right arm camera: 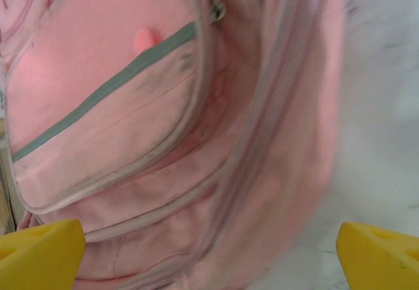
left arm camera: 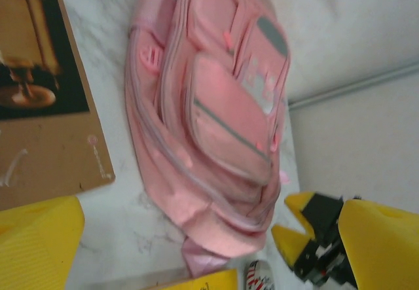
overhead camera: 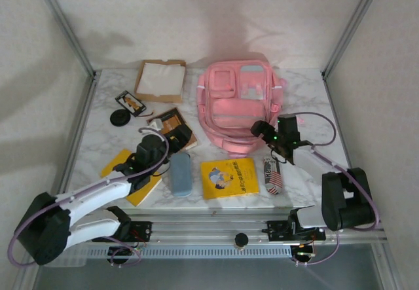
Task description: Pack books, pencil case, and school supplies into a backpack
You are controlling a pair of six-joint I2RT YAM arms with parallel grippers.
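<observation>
Though apart, three books (overhead camera: 229, 177), one backpack (overhead camera: 239, 107)

The top camera looks down from above and behind the arm bases, taking in the whole white marble counter (overhead camera: 105, 139). The left wrist camera sits higher than the right one, facing across the counter toward the pink fabric backpack (left arm camera: 209, 120) at close range. The right wrist camera is nearer still, tight on the backpack's front pocket and zips. All three views share the backpack.
</observation>
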